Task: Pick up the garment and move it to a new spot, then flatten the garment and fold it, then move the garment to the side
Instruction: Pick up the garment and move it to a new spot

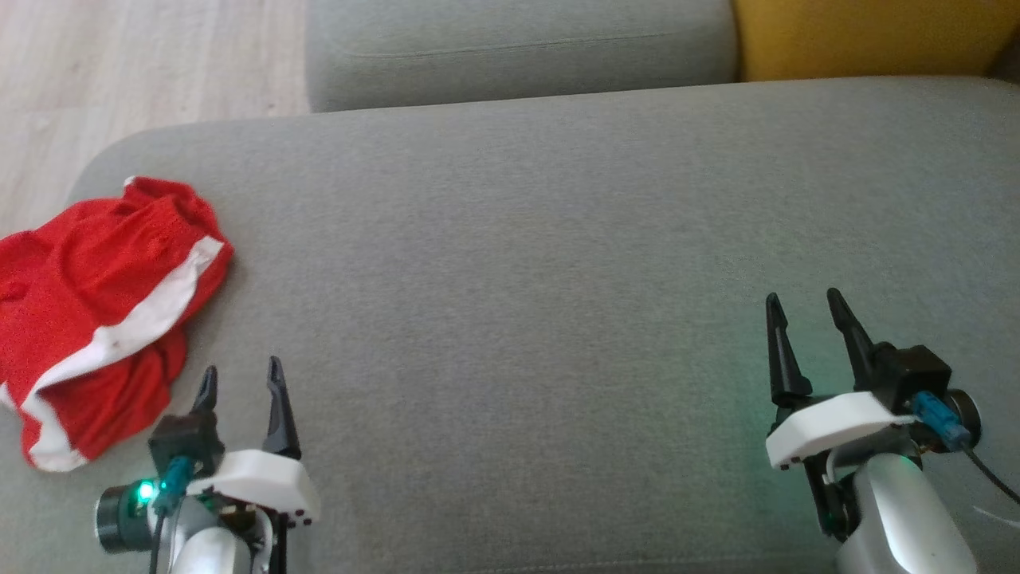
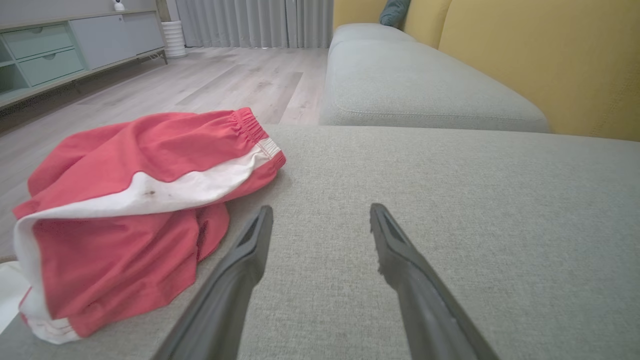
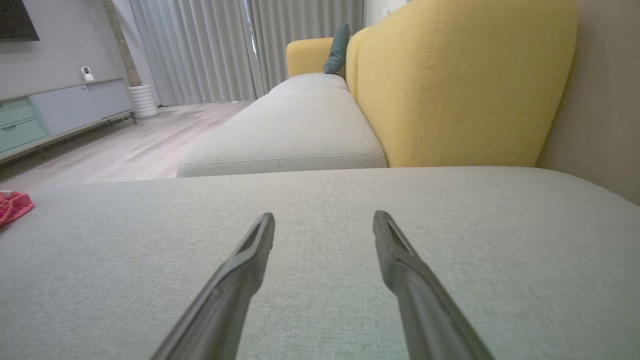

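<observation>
The garment (image 1: 96, 311) is a pair of red shorts with white trim, lying crumpled at the left edge of the grey sofa cushion (image 1: 518, 263). In the left wrist view the garment (image 2: 135, 200) fills the left side, its elastic waistband toward the far end. My left gripper (image 1: 241, 379) hovers open just right of the shorts, nothing between its fingers; the same open left gripper (image 2: 320, 215) shows in its wrist view. My right gripper (image 1: 802, 305) stands open far to the right over bare cushion, also seen as the right gripper (image 3: 324, 222). A corner of the garment (image 3: 14, 206) peeks in at the left.
A second grey seat cushion (image 1: 518, 48) lies beyond, with the yellow backrest (image 1: 868, 36) at the far right. Wooden floor (image 1: 119, 72) lies past the cushion's left edge. A low sideboard (image 2: 65, 45) and curtains (image 2: 255, 22) stand across the room.
</observation>
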Robot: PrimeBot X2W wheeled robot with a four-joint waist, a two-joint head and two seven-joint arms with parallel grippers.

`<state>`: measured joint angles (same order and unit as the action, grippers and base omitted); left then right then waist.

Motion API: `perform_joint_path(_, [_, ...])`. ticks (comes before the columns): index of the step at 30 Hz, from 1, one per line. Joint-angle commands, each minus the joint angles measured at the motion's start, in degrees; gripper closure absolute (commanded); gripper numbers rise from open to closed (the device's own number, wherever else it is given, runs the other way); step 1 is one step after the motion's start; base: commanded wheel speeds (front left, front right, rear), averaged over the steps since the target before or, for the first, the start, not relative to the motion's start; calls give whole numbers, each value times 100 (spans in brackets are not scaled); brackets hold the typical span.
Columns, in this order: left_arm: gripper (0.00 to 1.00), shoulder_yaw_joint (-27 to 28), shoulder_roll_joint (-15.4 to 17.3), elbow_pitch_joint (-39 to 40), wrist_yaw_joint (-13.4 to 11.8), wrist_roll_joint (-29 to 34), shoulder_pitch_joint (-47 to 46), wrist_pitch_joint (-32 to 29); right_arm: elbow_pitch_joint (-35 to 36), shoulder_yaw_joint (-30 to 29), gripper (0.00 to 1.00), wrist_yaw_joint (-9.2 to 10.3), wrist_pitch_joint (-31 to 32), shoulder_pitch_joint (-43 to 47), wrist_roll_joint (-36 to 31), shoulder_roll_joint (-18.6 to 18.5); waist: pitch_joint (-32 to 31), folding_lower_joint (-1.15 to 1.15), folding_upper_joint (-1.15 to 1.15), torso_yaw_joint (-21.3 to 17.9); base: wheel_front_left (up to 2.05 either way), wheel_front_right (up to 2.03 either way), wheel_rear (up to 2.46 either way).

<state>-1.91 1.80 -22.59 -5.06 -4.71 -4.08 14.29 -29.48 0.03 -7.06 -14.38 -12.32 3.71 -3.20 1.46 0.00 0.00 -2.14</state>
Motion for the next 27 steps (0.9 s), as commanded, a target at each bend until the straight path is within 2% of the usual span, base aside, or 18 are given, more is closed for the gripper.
perform_joint_path(1, [0,127,109,184,-22,-15,-306,71,213,173,0,-43,-62,-205,43,22,0,0,0,103,0,0,0])
perform_joint_path(6, [0,78,109,195,-68,-201,-351,71,234,228,0,-43,-62,-153,98,25,-39,0,0,561,0,0,0])
perform_joint_path(11, [0,20,111,202,-32,-109,-330,71,199,311,0,-43,-62,-105,126,29,-83,0,0,1055,0,0,0])
perform_joint_path(12, [20,-32,119,229,12,-16,-322,71,205,326,0,-43,-62,-94,141,29,-90,0,0,1151,0,0,0])
perform_joint_path(14, [0,-23,117,301,20,5,-302,71,216,372,0,-43,-62,-77,186,30,-109,0,0,1316,0,0,0])
perform_joint_path(18, [0,42,113,355,12,1,-260,71,209,434,0,-43,-62,-64,264,31,-145,0,0,1600,0,0,0])
perform_joint_path(21, [0,37,112,403,159,-9,-263,71,204,451,0,-43,-62,-55,299,31,-157,0,0,1777,0,0,0])
perform_joint_path(27, [0,71,110,418,45,-14,-237,71,178,471,0,-43,-62,-25,339,32,-161,0,0,2163,0,0,0])
